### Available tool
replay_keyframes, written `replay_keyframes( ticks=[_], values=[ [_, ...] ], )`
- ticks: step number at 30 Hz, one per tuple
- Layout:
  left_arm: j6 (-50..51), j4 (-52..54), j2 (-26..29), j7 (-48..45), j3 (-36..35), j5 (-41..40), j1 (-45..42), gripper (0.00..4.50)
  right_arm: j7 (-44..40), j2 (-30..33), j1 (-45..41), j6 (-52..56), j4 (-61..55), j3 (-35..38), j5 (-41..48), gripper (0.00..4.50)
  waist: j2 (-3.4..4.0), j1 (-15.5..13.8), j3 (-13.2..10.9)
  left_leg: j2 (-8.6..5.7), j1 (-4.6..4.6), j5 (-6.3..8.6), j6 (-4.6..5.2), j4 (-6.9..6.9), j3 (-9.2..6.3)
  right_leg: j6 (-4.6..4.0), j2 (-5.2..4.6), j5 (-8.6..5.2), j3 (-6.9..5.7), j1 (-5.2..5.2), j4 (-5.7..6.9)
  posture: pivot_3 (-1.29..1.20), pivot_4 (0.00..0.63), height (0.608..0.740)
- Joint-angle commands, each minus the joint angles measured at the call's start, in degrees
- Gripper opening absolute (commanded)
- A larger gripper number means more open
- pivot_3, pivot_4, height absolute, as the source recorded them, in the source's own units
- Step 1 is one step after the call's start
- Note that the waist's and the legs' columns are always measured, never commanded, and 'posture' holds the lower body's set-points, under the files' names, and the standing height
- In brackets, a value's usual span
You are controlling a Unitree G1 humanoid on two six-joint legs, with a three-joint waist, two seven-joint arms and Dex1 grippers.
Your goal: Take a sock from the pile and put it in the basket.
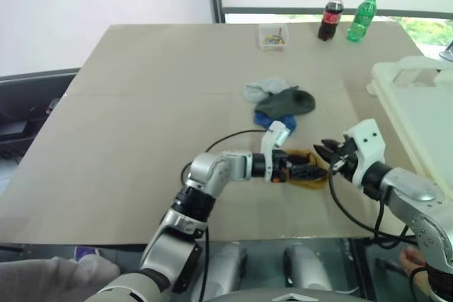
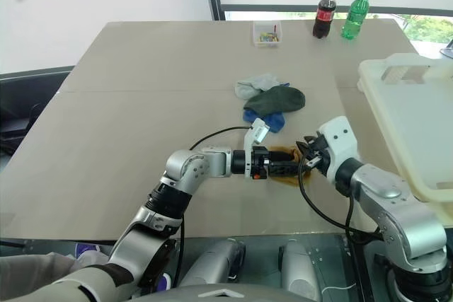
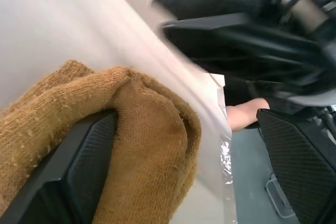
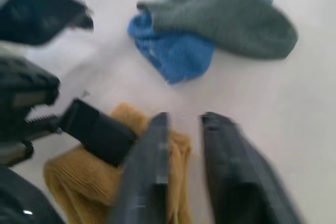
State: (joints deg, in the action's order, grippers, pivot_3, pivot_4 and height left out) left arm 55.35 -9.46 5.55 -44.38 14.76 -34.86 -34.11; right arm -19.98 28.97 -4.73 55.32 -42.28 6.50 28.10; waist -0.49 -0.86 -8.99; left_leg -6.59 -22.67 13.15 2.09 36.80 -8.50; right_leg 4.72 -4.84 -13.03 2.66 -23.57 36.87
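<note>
Socks: three in the pile (image 1: 279, 100), one mustard sock (image 1: 311, 171) apart.

light: bright, even daylight — window behind table (image 1: 141, 139) | shadows: faint | blur: both wrist views — smeared

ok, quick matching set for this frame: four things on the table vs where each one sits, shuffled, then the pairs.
Things:
1. mustard sock
2. dark green sock
3. basket
4. small clear box

Places:
A. far edge of the table, beside the two bottles
B. between the left gripper and the right gripper
C. at the table's right side
D. on top of the pile

Pairs: 1-B, 2-D, 3-C, 4-A
</note>
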Motion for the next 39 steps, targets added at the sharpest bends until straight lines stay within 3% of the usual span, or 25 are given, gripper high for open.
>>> replay_keyframes(
  ticks=[1,2,7,17,31,34,38,39],
  values=[
    [-0.8,3.3,2.2,-3.3,-0.9,-0.9,2.3,4.5,0.4,-1.0,-0.1,-0.7,-2.5,-0.7,1.0,2.79,0.0,0.1,0.0,0.0,0.0,0.0,0.0,0.0,0.01,0.0,0.01,0.0,0.01,0.0,0.0,0.0,0.15,0.74],
    [-1.1,4.6,2.9,-4.2,-1.4,-1.4,2.8,4.5,0.4,-1.3,-0.1,-1.2,-2.0,-1.8,0.7,3.21,0.0,0.3,0.0,0.01,0.0,0.0,0.0,0.0,0.01,0.0,0.01,0.0,0.01,-0.01,0.0,0.0,0.15,0.74],
    [-1.5,11.3,5.9,-6.3,-5.4,-4.8,4.9,4.5,-0.7,-2.3,0.4,-4.5,2.5,-6.4,-1.6,3.21,0.03,0.6,0.0,0.08,-0.02,-0.01,-0.03,-0.02,0.03,-0.02,0.09,0.0,0.05,-0.09,0.02,0.0,0.15,0.74],
    [-5.2,19.3,14.4,-10.9,-10.7,-7.2,10.5,4.5,-3.1,2.4,1.4,-3.8,11.1,-10.8,-5.8,3.21,0.04,0.3,0.0,0.07,-0.04,-0.01,-0.04,-0.02,0.06,-0.02,0.08,0.0,0.07,-0.1,0.01,0.0,0.15,0.74],
    [-29.4,22.5,25.9,-22.1,-8.8,3.9,18.8,4.5,-11.1,5.4,-3.3,4.7,18.4,-16.8,-3.0,3.21,-0.01,0.3,0.0,0.12,0.01,0.01,0.0,-0.07,0.07,-0.04,-0.1,0.0,0.07,-0.07,-0.03,0.0,0.15,0.74],
    [-30.8,21.9,26.0,-22.2,-9.0,4.3,19.2,4.5,-13.7,6.7,-4.3,5.4,21.5,-19.8,-3.4,2.5,-0.21,0.2,0.2,0.13,0.05,0.02,0.01,-0.1,0.04,-0.04,-0.1,0.0,0.03,-0.06,-0.06,0.0,0.15,0.74],
    [-31.9,22.3,25.6,-21.8,-8.9,4.6,19.4,4.5,-15.4,7.4,-4.6,5.1,23.4,-21.0,-3.9,0.47,-0.61,0.2,0.6,0.16,0.15,0.02,0.01,-0.14,0.02,-0.04,-0.1,-0.01,0.01,0.03,-0.09,0.0,0.15,0.74],
    [-32.4,22.4,25.6,-21.8,-8.8,4.8,19.6,4.5,-15.4,7.1,-4.4,5.1,23.6,-20.3,-3.6,0.34,-0.66,0.2,0.7,0.16,0.15,0.02,0.01,-0.14,0.02,-0.04,-0.1,0.0,0.01,0.03,-0.1,0.0,0.15,0.74]
  ],
)
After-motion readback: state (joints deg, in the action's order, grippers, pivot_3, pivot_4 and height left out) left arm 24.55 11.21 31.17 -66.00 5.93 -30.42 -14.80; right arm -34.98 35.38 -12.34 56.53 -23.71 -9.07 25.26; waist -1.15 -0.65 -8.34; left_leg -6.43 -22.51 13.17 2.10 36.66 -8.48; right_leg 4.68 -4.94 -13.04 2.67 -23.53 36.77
